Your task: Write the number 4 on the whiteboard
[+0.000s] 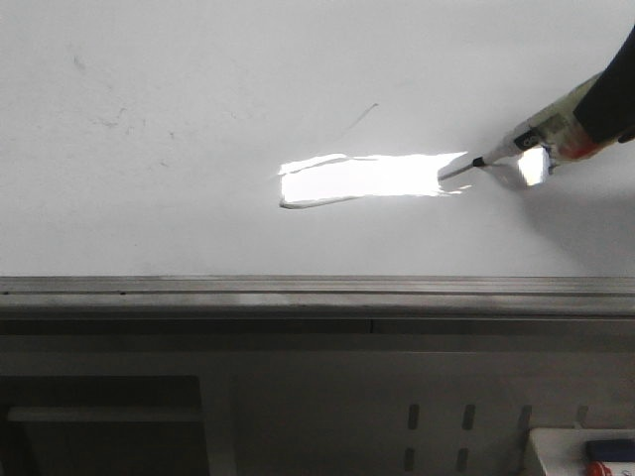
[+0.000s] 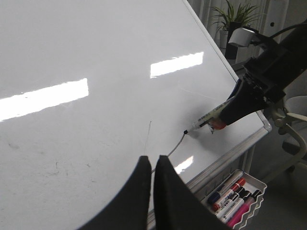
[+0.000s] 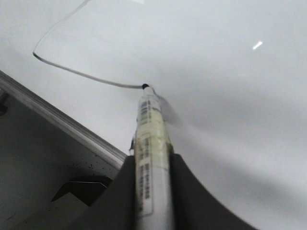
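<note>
The whiteboard [image 1: 149, 198] is a large glossy white board. My right gripper [image 3: 151, 160] is shut on a white marker pen [image 3: 149, 124] and also shows at the right edge of the front view [image 1: 562, 135]. The pen's black tip [image 3: 145, 86] touches the board. The strokes of the number 4 [image 3: 72, 71] are a thin slanted line that bends into a darker line ending at the tip. They also show in the left wrist view [image 2: 173, 146]. My left gripper [image 2: 153, 162] is shut and empty, just above the board's lower part.
A bright light glare [image 1: 367, 177] lies mid-board. A grey metal rail [image 1: 298, 288] runs along the board's lower edge. A white tray [image 2: 256, 191] with several markers hangs below the rail at the right. A plant [image 2: 235, 19] and a chair [image 2: 293, 110] stand beyond the board.
</note>
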